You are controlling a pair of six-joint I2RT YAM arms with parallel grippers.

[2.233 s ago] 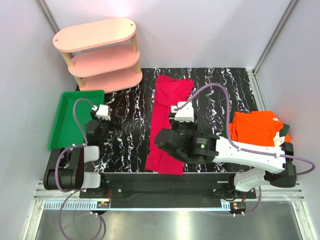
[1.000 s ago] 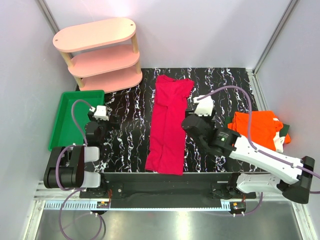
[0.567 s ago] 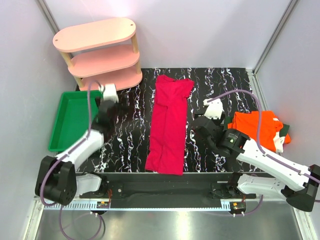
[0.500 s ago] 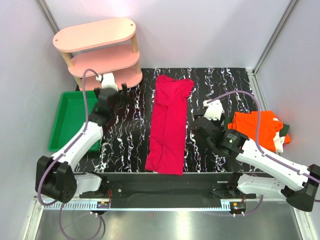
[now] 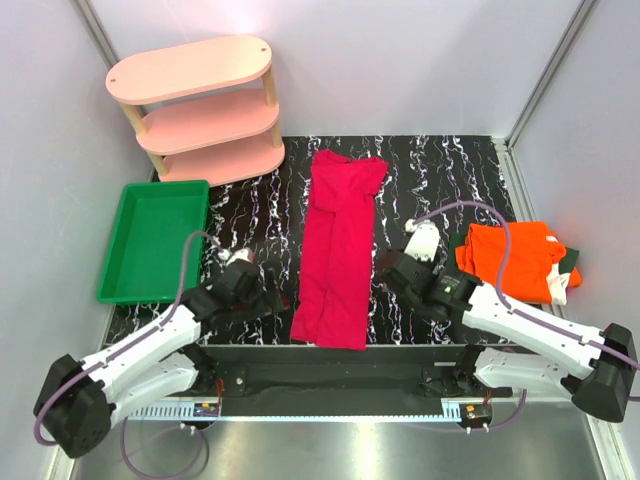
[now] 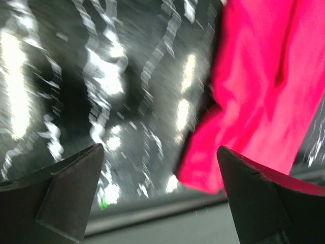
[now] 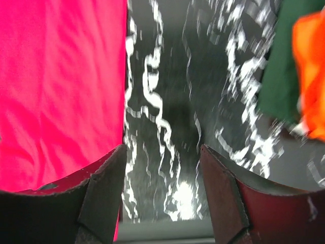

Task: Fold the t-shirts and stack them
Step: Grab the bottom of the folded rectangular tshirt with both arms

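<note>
Left fingers [image 6: 66,193], up by the pink three-tier wooden shelf [image 5: 200,100] half a second ago, now sit low near the tabletop's front edge. Long crimson t-shirt [image 5: 338,250] lies flat, lengthwise down the middle of the black marbled tabletop [image 5: 440,170]. Left fingers are just left of its near corner, spread wide, nothing between them. Right fingers [image 7: 101,193] hover just right of the shirt's lower half, parted over bare tabletop, empty. Bright orange t-shirt [image 5: 510,258] lies on a dark green t-shirt [image 5: 570,258] at the right edge. Green plastic tray [image 5: 150,240] is at far left, well apart.
</note>
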